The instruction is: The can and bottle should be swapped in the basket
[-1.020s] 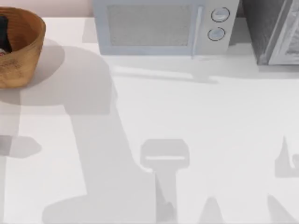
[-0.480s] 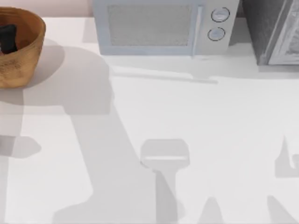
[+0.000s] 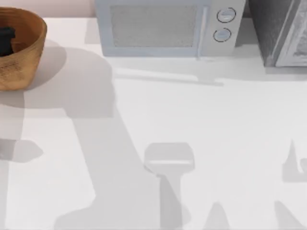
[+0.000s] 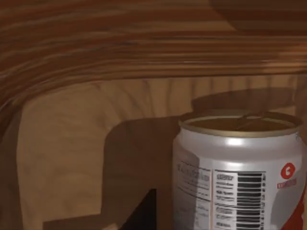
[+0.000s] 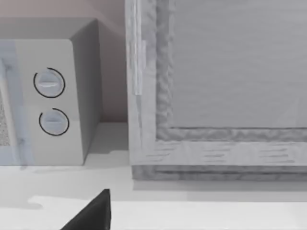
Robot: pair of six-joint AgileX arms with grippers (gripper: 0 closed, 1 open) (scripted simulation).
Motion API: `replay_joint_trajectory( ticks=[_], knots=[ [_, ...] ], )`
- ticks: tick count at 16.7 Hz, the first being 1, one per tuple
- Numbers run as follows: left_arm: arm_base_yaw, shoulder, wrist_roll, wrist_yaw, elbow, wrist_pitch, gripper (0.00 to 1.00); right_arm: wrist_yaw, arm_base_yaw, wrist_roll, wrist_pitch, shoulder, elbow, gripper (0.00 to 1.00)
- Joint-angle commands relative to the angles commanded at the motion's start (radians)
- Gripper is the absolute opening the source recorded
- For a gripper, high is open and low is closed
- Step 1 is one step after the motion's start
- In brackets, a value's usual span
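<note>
Compared with half a second earlier, the dark left gripper (image 3: 5, 40) inside the basket (image 3: 29, 52) sits slightly lower and nearer the top view's left edge. That basket stands at the table's (image 3: 201, 124) far left corner. From the left wrist view, the can (image 4: 240, 172) stands upright on the basket floor, close before the camera, with the ribbed wall behind it. Jaw state of the left gripper cannot be determined. A pale grey microwave (image 3: 165, 28) occupies the rear centre. Right gripper (image 5: 91, 213): a dark tip faces the microwave; its opening cannot be determined.
</note>
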Motion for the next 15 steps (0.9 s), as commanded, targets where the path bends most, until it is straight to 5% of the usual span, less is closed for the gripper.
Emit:
replay_joint_trajectory(
  ticks=[7, 15],
  knots=[
    [0.0, 0.0, 0.0, 0.0, 0.0, 0.0, 0.02, 0.0, 0.0, 0.0, 0.0, 0.0, 0.0, 1.0],
    [0.0, 0.0, 0.0, 0.0, 0.0, 0.0, 0.0, 0.0, 0.0, 0.0, 0.0, 0.0, 0.0, 1.0]
  ],
)
